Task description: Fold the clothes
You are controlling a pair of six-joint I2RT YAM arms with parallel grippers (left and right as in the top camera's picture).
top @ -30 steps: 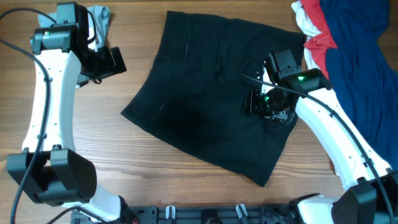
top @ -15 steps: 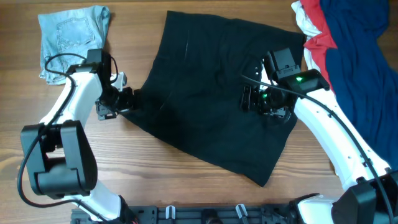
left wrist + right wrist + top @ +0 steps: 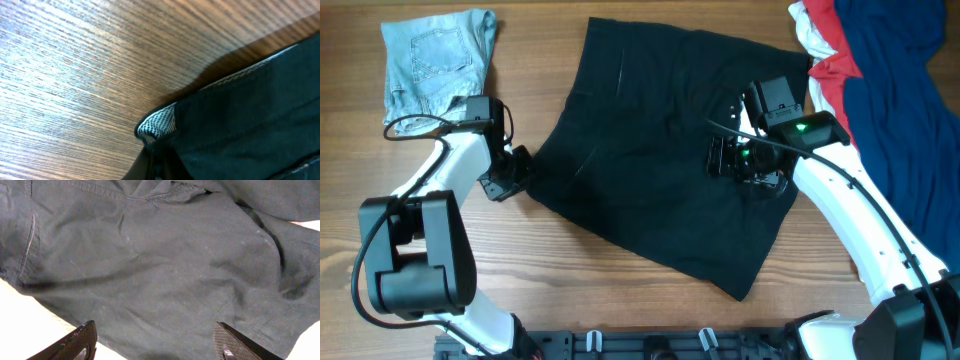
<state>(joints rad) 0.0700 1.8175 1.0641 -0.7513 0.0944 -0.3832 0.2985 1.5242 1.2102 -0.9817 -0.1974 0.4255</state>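
Moved: left arm has swung away from the table's far left corner, where it covered the denim shorts (image 3: 435,62), to the left corner of the black shorts (image 3: 640,190); its jaws went from wide to closed. The right arm has barely shifted.
Left gripper (image 3: 512,172): clenched, low at the table (image 3: 570,295) surface, on the leftmost corner of the black shorts. In the left wrist view the corner runs down between the dark fingers at the bottom edge.
Shorts corner, left wrist view: hem turned back, showing a small patch of white checked lining (image 3: 159,124); bare wood lies beside it, and the corner casts a shadow on the wood.
Right gripper (image 3: 745,165): released, jaws wide apart, over the right half of the black shorts. The right wrist view shows both fingertips (image 3: 80,341) at the bottom, with wrinkled black cloth and a stitched seam between and beyond them. Cannot tell whether the tips touch the cloth.
Black shorts: spread nearly flat across the middle of the table, skewed, one edge near the far edge, one corner pointing at the near edge.
Denim shorts: folded, at the far left corner, apart from the black shorts.
Pile of navy, red and white cloth (image 3: 895,90): at the far right corner, running down the right edge and touching the black shorts' far right corner.
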